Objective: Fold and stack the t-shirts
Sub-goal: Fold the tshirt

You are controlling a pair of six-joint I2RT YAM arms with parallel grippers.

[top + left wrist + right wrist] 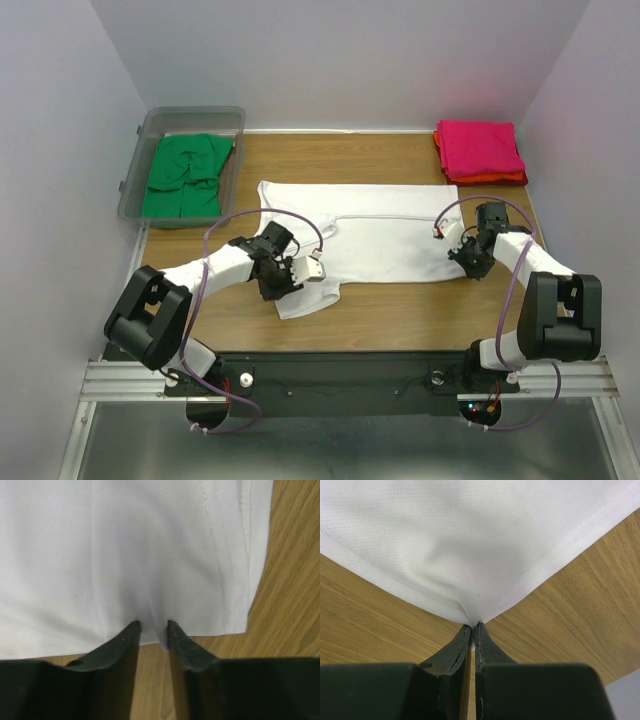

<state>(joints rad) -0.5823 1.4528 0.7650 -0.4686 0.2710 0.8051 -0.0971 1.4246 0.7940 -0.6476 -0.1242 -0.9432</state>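
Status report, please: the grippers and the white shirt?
Left gripper jaws open at white t-shirt edge. Right gripper shut on its corner. Nothing in the way.

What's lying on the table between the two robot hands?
The white t-shirt, spread flat on the wooden table, fills the stretch from the left gripper to the right gripper. The top camera shows it best.
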